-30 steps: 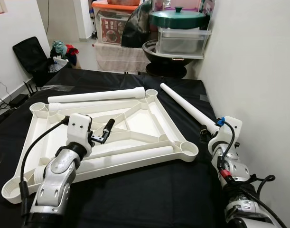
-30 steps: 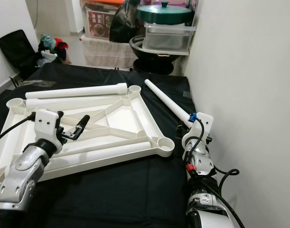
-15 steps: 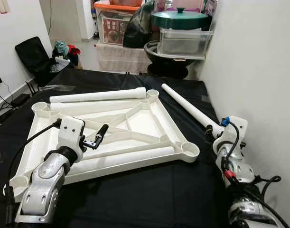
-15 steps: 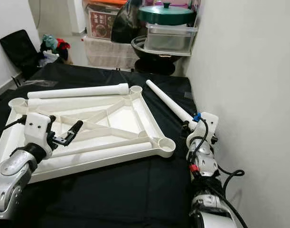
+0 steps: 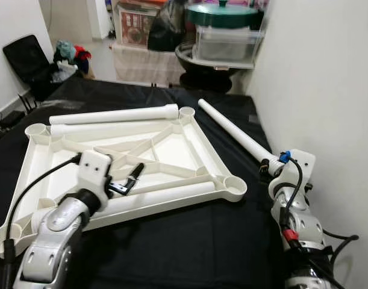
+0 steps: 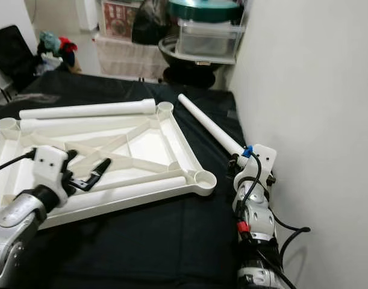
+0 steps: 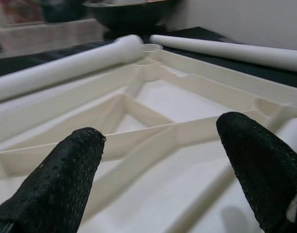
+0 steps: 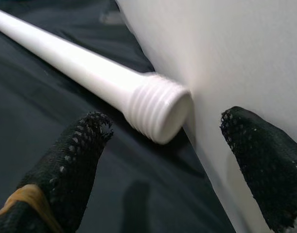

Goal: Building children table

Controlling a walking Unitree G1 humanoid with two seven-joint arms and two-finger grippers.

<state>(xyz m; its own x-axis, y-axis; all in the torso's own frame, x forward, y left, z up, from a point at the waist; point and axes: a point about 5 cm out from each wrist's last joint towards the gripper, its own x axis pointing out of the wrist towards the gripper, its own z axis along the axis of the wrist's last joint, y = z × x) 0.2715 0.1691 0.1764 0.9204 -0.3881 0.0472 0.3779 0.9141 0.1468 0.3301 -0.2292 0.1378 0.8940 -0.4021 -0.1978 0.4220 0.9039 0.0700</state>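
A white plastic tabletop (image 5: 171, 150) lies upside down on the black cloth, ribs up, with round leg sockets at its corners. One white leg (image 5: 117, 115) lies along its far edge and another (image 5: 165, 197) rests inside near the front rim. A third leg (image 5: 232, 132) lies loose on the cloth by the wall, its threaded end (image 8: 158, 114) pointing at my right gripper (image 8: 167, 155), which is open a little short of it. My left gripper (image 5: 130, 179) hovers open over the tabletop's ribs (image 7: 153, 131), holding nothing.
A white wall (image 5: 316, 78) runs close along the right side. Behind the cloth stand a black bowl (image 5: 208, 60), a clear bin with a green lid (image 5: 223, 27) and boxes. A black chair (image 5: 27, 60) and a pile of cloths sit at far left.
The camera has shifted slightly. My left gripper has stayed over the tabletop's ribs, still open. My right gripper has stayed at the loose leg's threaded end.
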